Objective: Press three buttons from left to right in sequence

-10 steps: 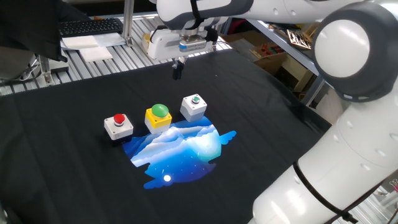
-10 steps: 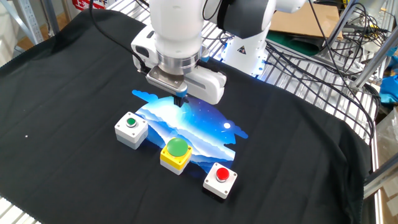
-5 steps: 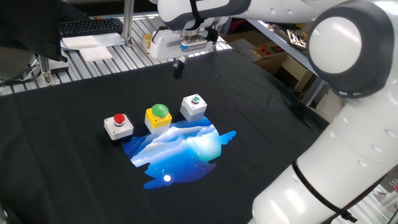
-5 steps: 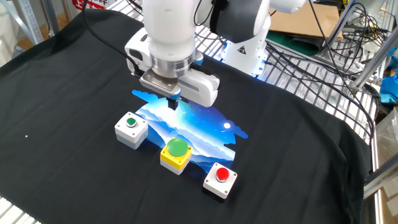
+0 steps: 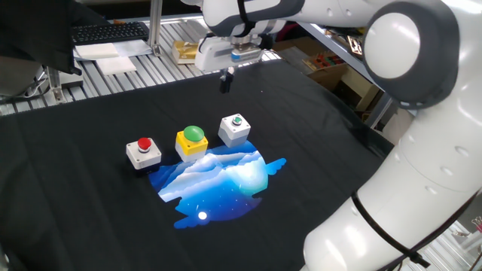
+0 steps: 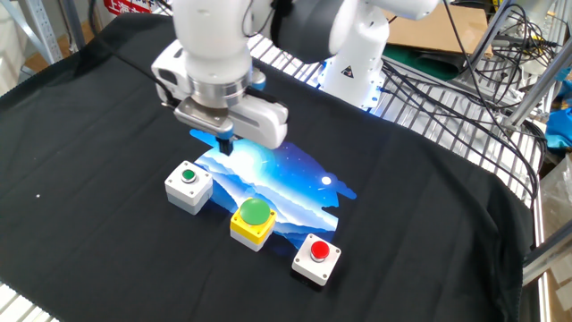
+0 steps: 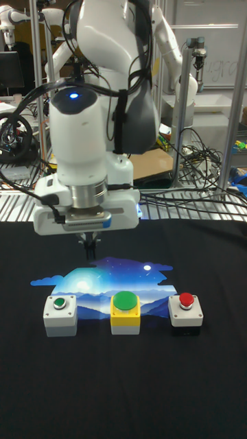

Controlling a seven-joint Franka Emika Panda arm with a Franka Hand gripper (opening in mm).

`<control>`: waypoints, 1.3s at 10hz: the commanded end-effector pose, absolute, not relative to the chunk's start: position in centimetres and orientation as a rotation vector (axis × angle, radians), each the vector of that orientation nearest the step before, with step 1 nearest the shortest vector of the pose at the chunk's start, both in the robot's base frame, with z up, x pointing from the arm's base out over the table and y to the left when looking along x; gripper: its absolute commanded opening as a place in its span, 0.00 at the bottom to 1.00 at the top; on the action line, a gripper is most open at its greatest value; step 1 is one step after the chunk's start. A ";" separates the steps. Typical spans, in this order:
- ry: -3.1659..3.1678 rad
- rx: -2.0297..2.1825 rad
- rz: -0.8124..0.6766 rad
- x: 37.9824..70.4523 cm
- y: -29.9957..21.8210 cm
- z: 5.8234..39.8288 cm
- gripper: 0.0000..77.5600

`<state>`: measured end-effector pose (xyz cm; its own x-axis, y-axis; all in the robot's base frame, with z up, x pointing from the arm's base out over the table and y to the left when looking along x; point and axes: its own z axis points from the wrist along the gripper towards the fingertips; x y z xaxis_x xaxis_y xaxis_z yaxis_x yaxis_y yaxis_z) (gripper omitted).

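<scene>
Three buttons stand in a row on the black cloth. The red-capped white box [image 5: 143, 149] [image 6: 318, 257] [image 7: 185, 309] is at one end. The yellow box with the big green dome [image 5: 192, 140] [image 6: 254, 219] [image 7: 125, 309] is in the middle. The white box with the small green cap [image 5: 235, 127] [image 6: 189, 184] [image 7: 60, 312] is at the other end. My gripper [image 5: 226, 83] [image 6: 224, 146] [image 7: 89, 251] hangs in the air behind the row, nearest the small-green-cap box, touching none of them. Its fingertips meet in a single dark tip, holding nothing.
A blue printed picture [image 5: 218, 181] lies on the cloth beside the buttons. A keyboard [image 5: 109, 31] and papers [image 5: 113, 54] sit on the slatted metal bench at the back. The arm's base [image 6: 353, 63] and cables [image 6: 465, 80] lie along one cloth edge.
The gripper has slid sideways above the cloth, away from the middle of the row and toward the small-green-cap box's side. The buttons have not moved.
</scene>
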<state>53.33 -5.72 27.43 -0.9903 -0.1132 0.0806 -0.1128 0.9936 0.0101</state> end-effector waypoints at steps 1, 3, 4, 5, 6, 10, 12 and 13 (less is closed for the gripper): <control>-3.064 0.248 -0.009 53.9 -9.1 26.4 0.00; -3.063 0.272 -0.010 53.9 -10.3 26.0 0.00; -3.062 0.282 -0.010 53.8 -11.3 25.7 0.00; -3.064 0.277 -0.008 53.8 -11.5 25.6 0.00; -3.073 0.242 -0.006 53.7 -12.5 25.3 0.00; -3.078 0.189 -0.001 53.3 -14.3 24.9 0.00; -3.096 0.198 0.004 53.1 -15.2 24.7 0.00; -3.095 0.199 0.007 53.0 -15.7 24.6 0.00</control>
<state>53.06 -15.27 24.57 -0.9910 -0.1252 0.0479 -0.1252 0.9921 0.0031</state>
